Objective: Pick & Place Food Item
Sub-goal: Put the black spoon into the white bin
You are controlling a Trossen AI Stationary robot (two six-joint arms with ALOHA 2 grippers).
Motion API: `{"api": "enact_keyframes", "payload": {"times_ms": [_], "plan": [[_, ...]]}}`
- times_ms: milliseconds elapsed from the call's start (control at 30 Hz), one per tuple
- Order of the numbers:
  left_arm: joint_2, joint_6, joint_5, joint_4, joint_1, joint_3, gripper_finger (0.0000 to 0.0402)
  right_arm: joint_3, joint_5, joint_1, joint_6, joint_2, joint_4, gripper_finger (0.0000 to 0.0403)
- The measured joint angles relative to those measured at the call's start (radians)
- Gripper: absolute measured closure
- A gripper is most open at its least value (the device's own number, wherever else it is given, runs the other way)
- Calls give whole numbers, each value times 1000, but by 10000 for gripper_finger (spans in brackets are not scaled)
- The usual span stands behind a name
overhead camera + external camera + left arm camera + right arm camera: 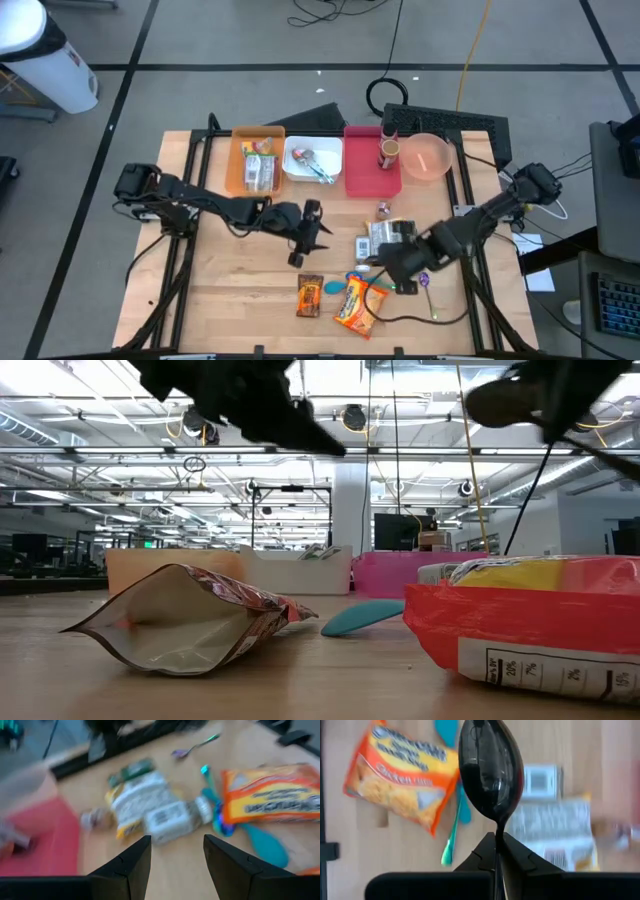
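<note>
Right gripper (496, 851), clamped on a black spoon (490, 770), hovers above the noodle packet (400, 777); left gripper (177, 852) half-open, empty.

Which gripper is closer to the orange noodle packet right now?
Right. The right gripper, shut on a black spoon, hangs just beside the noodle packet. The left gripper is open, farther off toward the table's middle.

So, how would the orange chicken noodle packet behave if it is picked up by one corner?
The orange noodle packet looks like thin crinkled film, so it would probably sag and feel light. Its glossy wrapper may slip. The noodles inside could perhaps crack if squeezed.
</note>
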Motion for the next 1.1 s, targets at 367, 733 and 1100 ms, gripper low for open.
{"api": "enact_keyframes", "payload": {"times_ms": [367,733,1100], "plan": [[0,199,-314,172,-167,0,215,0,-317,-253,-462,0,267,403],[-1,168,-319,230,-172,0,215,-1,-519,-383,-646,9,347,403],[-1,162,-253,325,-169,0,215,-9,-520,-407,-714,8,381,403]]}}
